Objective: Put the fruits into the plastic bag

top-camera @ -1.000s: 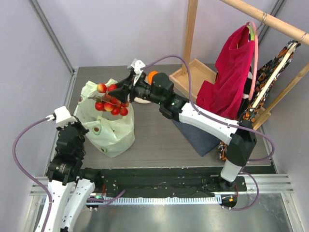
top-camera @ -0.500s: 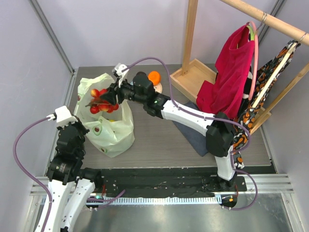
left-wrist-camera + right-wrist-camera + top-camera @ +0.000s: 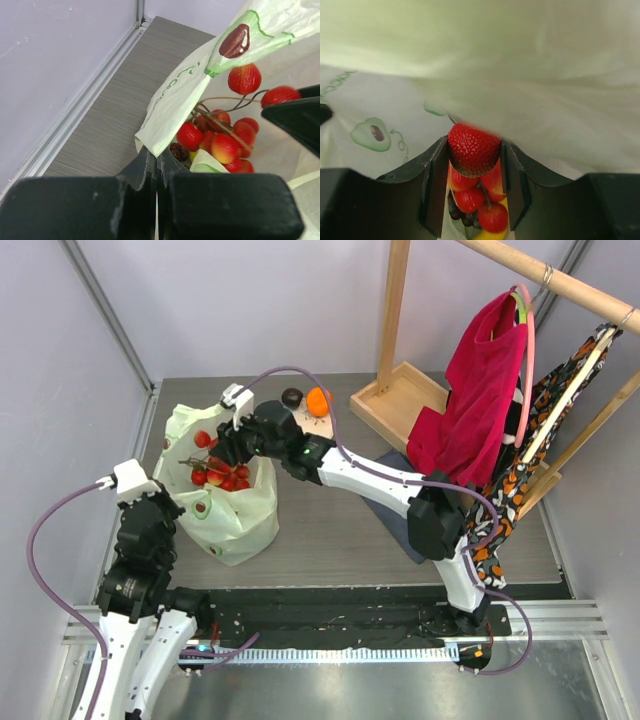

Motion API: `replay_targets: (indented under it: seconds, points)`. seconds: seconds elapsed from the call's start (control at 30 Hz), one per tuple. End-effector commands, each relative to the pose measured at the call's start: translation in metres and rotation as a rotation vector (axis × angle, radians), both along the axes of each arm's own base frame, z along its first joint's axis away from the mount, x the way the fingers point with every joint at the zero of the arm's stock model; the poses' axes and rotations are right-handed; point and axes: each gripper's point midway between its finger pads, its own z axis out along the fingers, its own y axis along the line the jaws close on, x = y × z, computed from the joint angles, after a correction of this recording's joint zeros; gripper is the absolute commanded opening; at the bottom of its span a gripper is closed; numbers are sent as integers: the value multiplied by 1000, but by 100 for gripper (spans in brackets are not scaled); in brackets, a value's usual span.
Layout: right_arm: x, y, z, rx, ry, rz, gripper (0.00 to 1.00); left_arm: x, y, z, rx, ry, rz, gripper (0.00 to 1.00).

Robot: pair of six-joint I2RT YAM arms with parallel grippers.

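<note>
The pale green plastic bag (image 3: 235,515) with avocado prints lies at the left, mouth open upward. My right gripper (image 3: 225,452) is inside the mouth, shut on a strawberry (image 3: 474,149) of the red fruit bunch (image 3: 215,473). Below it in the bag (image 3: 530,70) lie more red fruits, dark grapes (image 3: 461,216) and a yellow banana (image 3: 492,235). My left gripper (image 3: 157,156) is shut on the bag's edge (image 3: 175,95) and holds it up; the bunch (image 3: 225,142) and the grapes (image 3: 176,151) show past it. An orange (image 3: 318,400) and a dark round fruit (image 3: 291,397) sit on the table behind the bag.
A wooden rack with a tray base (image 3: 400,400) stands at the back right. A red cloth (image 3: 480,390) and a patterned cloth hang from its rail. A dark blue cloth (image 3: 405,515) lies under the right arm. The wall rail runs along the left.
My right gripper has carried the red fruit bunch left and down into the bag's mouth. The dark fruit behind it has come into view. The left arm has not moved.
</note>
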Motion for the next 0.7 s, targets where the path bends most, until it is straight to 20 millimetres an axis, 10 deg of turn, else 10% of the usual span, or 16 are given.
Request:
replay_targets:
  seconds: [0.0, 0.37, 0.67]
  points:
    - [8, 0, -11, -56, 26, -56, 1, 0, 1, 23, -17, -87, 1, 0]
    - [2, -7, -38, -163, 57, -100, 15, 1, 0, 23, -19, -86, -4, 0]
    - [-4, -7, -21, -133, 39, -66, 67, 1, 0, 23, -18, -85, -2, 0]
